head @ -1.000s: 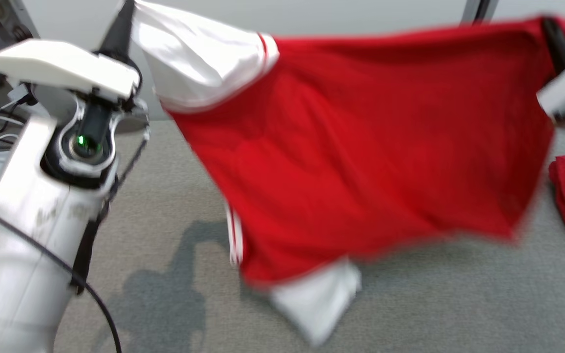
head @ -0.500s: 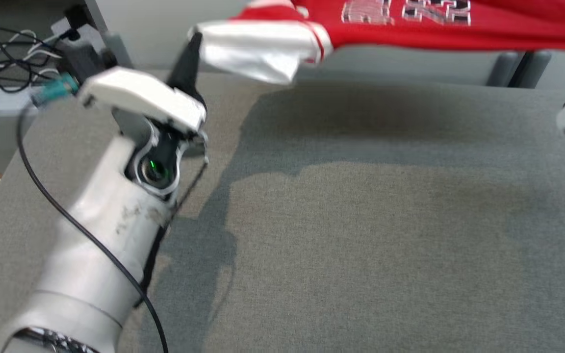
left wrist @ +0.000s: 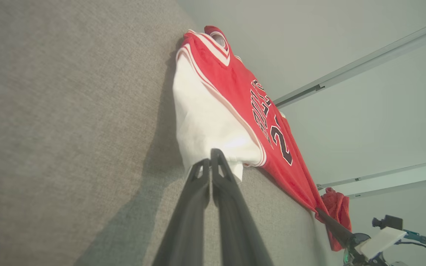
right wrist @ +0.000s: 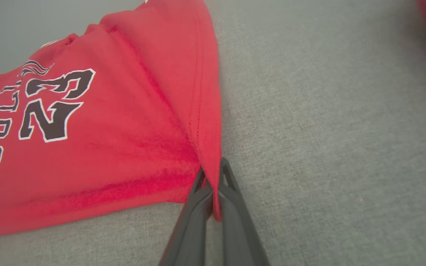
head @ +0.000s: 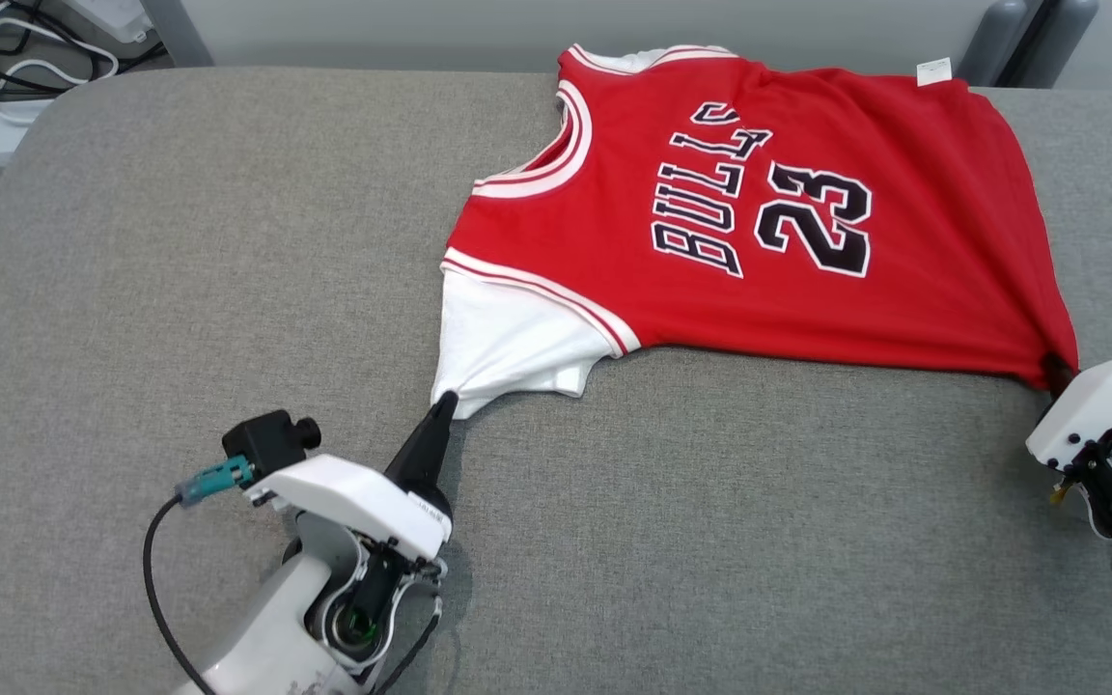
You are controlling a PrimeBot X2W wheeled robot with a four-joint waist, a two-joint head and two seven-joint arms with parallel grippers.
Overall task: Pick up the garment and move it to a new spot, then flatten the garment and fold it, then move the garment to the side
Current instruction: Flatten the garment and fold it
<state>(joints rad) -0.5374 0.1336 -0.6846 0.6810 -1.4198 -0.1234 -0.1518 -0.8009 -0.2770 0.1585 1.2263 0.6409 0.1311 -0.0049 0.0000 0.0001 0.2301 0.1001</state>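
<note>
Left gripper (head: 445, 403) and right gripper (head: 1056, 373) each clamped a corner of the garment (head: 768, 222), spread nearly flat on the bench (head: 228, 241); folding and side move remained.

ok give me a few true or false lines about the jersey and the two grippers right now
1. The jersey lies spread out on the grey cushion, print side up. True.
2. The left gripper is shut on the tip of the white sleeve. True.
3. The right gripper is open and clear of the cloth. False: it is shut on a red corner of the jersey.
4. The number on the jersey is 32. False: it reads 23.
</note>
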